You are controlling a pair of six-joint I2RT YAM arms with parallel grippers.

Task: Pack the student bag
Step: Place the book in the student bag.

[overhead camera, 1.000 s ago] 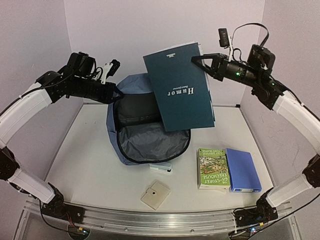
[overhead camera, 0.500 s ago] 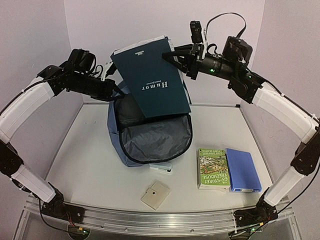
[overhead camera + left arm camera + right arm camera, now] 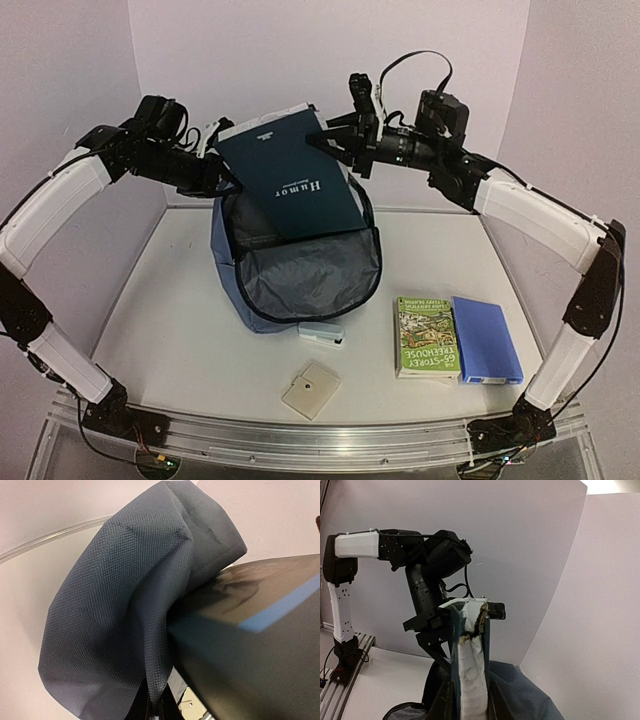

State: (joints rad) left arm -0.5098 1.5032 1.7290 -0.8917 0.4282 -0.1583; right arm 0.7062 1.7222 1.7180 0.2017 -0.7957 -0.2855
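table (image 3: 170,320), student bag (image 3: 223,266), green book (image 3: 428,337), blue box (image 3: 485,340)

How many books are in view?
3: teal Humor book in the right claw over the student bag; green Treehouse book and blue book side by side on the table. More may be hidden.

Even, diffuse lighting is recorded; soft glare is seen on the dark teal hardcover book (image 3: 250,650), blurred at close range.

Left end effector (image 3: 226,182) clamped, right (image 3: 335,140) clamped
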